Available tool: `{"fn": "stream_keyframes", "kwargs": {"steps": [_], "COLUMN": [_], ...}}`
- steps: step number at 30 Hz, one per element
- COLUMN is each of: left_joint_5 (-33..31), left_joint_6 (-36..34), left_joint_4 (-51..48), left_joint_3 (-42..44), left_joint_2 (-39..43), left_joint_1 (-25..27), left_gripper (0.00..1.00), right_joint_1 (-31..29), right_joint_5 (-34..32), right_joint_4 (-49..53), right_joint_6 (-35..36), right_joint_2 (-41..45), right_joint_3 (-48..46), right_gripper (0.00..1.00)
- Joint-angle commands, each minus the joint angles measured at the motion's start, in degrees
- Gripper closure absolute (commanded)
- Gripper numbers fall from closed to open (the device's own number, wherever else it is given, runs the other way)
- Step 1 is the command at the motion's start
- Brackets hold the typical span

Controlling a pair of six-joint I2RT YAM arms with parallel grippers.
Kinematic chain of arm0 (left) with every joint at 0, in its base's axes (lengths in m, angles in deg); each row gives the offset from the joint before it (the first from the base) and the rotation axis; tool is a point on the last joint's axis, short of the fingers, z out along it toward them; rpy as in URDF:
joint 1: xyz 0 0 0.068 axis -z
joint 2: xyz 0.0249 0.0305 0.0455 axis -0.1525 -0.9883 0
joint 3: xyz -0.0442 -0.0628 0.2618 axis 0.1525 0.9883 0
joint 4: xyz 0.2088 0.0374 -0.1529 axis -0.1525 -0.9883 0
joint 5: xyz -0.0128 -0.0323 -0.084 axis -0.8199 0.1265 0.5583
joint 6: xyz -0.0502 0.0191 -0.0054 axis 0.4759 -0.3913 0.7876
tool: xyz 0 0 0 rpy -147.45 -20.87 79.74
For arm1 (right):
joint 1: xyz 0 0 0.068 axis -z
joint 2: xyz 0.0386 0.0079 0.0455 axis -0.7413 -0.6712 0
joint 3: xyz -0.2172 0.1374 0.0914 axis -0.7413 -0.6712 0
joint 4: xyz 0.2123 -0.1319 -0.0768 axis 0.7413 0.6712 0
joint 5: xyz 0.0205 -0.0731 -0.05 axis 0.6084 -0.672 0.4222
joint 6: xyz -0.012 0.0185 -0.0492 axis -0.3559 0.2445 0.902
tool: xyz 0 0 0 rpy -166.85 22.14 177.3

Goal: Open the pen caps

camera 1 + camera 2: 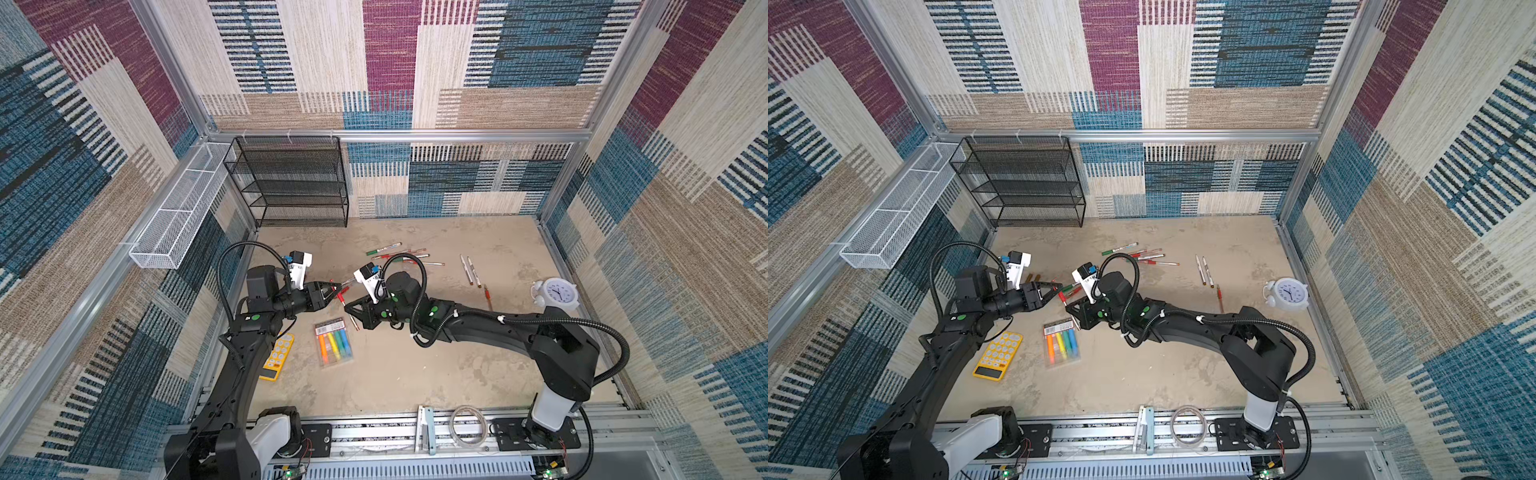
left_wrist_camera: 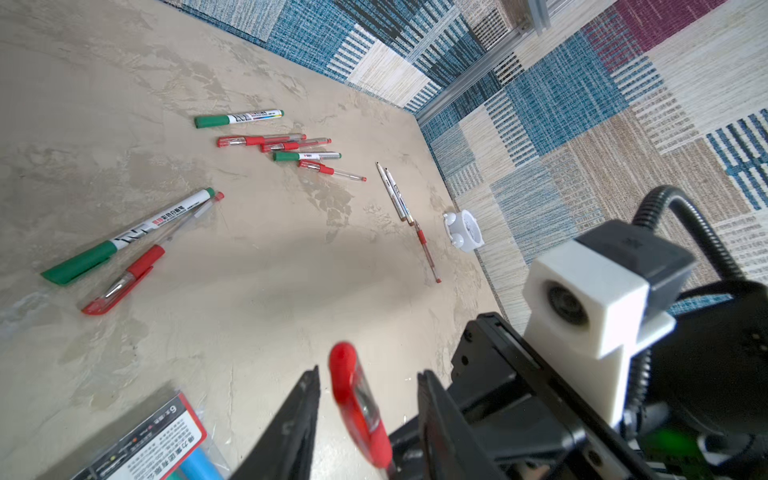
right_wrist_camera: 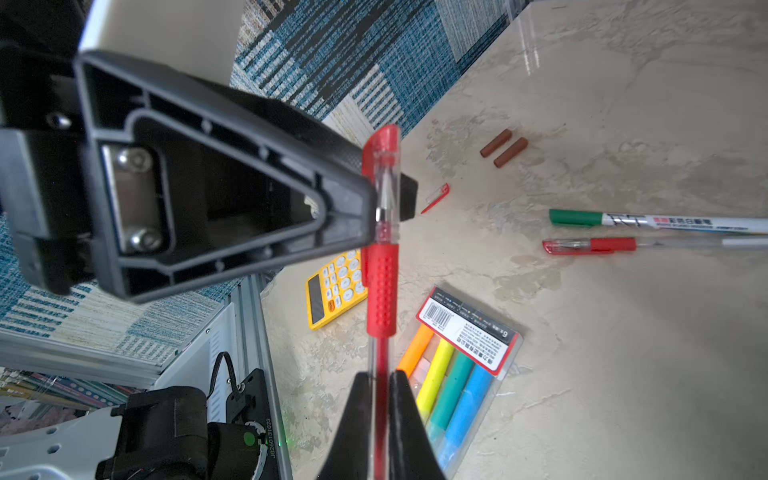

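Pen [image 3: 381, 291], red, clamped in right jaws, left jaws half-open around its blurred cap [image 2: 357, 399] (contact unclear)

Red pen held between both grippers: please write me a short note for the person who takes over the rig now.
Right gripper: shut on the held pen's clear barrel.
Left gripper: open, jaws either side of its red cap, gaps visible.
Done: two brown caps and one loose red cap lie off their pens.
Left: pull this cap; then the capped green marker and lying red pen, and five capped pens farther back.
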Motion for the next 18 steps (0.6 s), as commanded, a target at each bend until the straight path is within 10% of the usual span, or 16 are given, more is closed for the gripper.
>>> {"fn": "stream_keyframes", "kwargs": {"steps": [1,10,18], "left_joint_5": [-1.9,-2.8,-2.6], "left_joint_6": [2.1,1.7,0.8], "left_joint_4": [2.0,2.6,2.0], "left_joint_3": [-0.4,0.6,1.1], "left_joint_2": [0.0,0.5,1.5], "left_joint_1": [-0.1,-0.4,-0.6], "left_gripper": [0.67,1.0,1.0], "right_joint_1": [-0.4,-1.0,-1.1], "right_joint_5": [0.6,1.0,0.2], "right_joint_4": [-2.1,-2.2,-0.7], "right_joint_6": [-0.3,0.0,0.7], "right_joint_2": [0.0,-0.9,-2.1], "right_joint_3": [0.1,0.7,2.2], "right_gripper": [0.98,0.98,0.79]}}
